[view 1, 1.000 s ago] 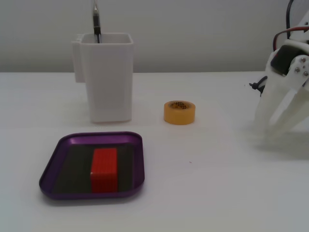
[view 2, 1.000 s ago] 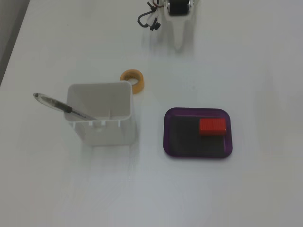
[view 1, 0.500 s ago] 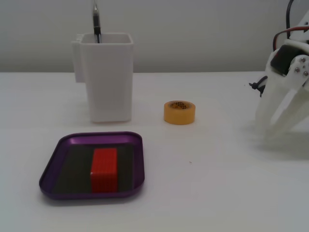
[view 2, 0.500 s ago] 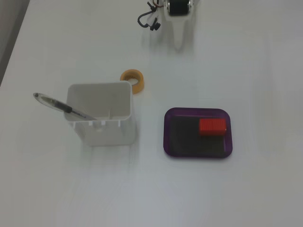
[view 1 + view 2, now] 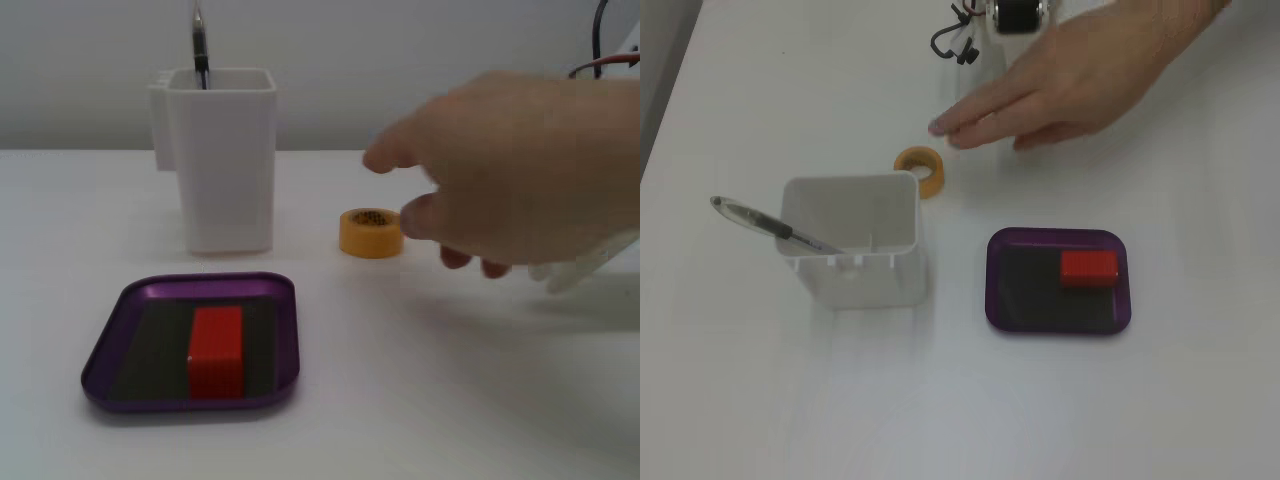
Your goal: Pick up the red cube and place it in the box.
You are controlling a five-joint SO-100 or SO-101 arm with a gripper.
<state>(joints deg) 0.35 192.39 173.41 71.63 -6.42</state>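
A white table (image 5: 480,400) (image 5: 1200,400) fills both fixed views and carries everything else. Across it reaches a bare human hand (image 5: 510,170) (image 5: 1070,85), fingers extended and loosely spread, blurred in one fixed view, its fingertips close to the tape roll and holding nothing. The next largest thing is a tall white rectangular container (image 5: 222,160) (image 5: 852,245) standing upright, with a dark pen (image 5: 200,45) (image 5: 765,225) leaning out of its open top. Near the container, and apart from it, lies the box (image 5: 110,335) (image 5: 996,290), a shallow purple tray with rounded corners, a raised rim and a dark flat bottom. The red cube (image 5: 216,352) (image 5: 1089,268) rests inside the box on that dark bottom, lying flat; in a fixed view seen from above it sits toward the upper right corner of the tray, close to the rim. A small yellow-orange tape roll (image 5: 371,232) (image 5: 921,168) lies flat on the table just beside the container's corner and well apart from the box. At the top edge of the view from above, a dark motor body (image 5: 1018,14) and a loop of black cable (image 5: 952,42) of the arm show, partly covered by the hand. The gripper itself shows only partly, behind the hand at the right edge of the other view, so whether its jaws are spread or pressed together cannot be told.
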